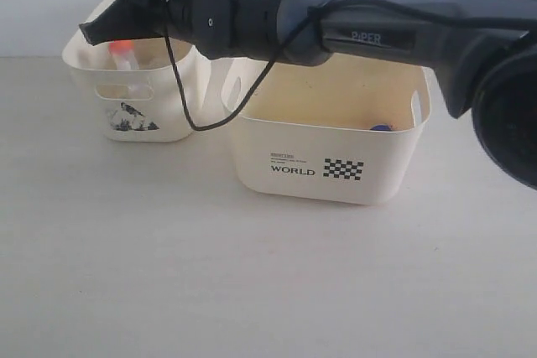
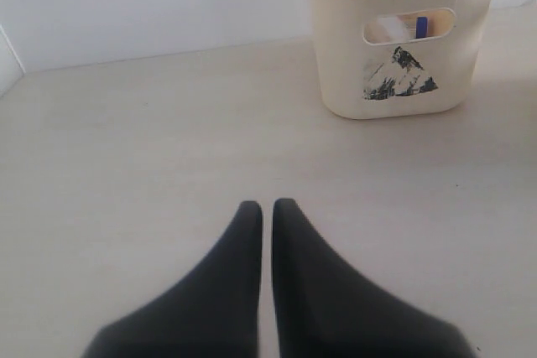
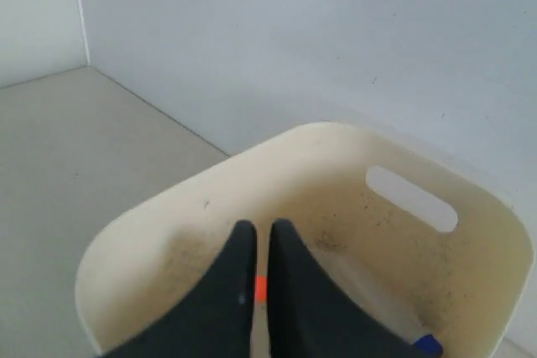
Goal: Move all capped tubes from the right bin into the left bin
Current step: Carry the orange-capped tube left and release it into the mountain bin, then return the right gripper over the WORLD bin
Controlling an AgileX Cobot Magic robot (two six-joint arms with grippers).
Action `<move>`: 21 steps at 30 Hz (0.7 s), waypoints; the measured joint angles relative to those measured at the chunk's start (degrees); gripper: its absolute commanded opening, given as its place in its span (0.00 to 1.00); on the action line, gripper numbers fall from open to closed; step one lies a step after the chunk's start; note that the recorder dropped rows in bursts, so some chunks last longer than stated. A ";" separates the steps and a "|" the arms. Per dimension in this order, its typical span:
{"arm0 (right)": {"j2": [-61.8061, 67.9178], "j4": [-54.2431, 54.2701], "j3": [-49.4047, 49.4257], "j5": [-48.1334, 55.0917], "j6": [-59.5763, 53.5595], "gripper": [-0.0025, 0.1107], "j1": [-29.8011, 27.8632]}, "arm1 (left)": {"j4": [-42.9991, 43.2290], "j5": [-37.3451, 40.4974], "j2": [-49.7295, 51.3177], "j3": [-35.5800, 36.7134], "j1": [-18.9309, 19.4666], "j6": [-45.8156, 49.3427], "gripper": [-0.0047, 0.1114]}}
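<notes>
My R gripper point(image 1: 101, 33) sits upper left in the exterior view. The arm stretches across from the right edge, w/ tips over the left bin point(image 1: 172, 111). R fingers point(image 3: 239, 257) are nearly together w/ a thin slit betw. them, and an orange sliver shows in the slit. Can't tell if I'm pinching the orange-capped tube point(image 1: 122, 49) or only hanging above it. That tube stands upright inside the left bin, cap near the rim, just under my fingers. A blue-capped tube point(image 2: 421, 27) shows thru the left bin's slot handle. The right bin point(image 1: 377, 178) is at center of the ext. view, w/ a blue cap point(image 1: 380, 127) peeking over its front wall toward the right. My L gripper point(image 2: 267, 205) is clamped together, empty, above the table point(image 2: 126, 140).
</notes>
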 measured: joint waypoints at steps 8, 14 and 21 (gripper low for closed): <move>-13.74 -12.96 -0.12 38.36 12.37 0.02 -3.46 | 0.00 0.00 0.00 0.00 0.00 0.00 0.08; -15.51 -25.75 0.23 54.68 27.31 0.02 -8.58 | 0.00 0.00 0.00 0.00 0.00 0.00 0.08; -15.60 -35.78 0.56 66.61 41.20 0.02 -10.29 | 0.00 0.00 0.00 0.00 0.00 0.00 0.08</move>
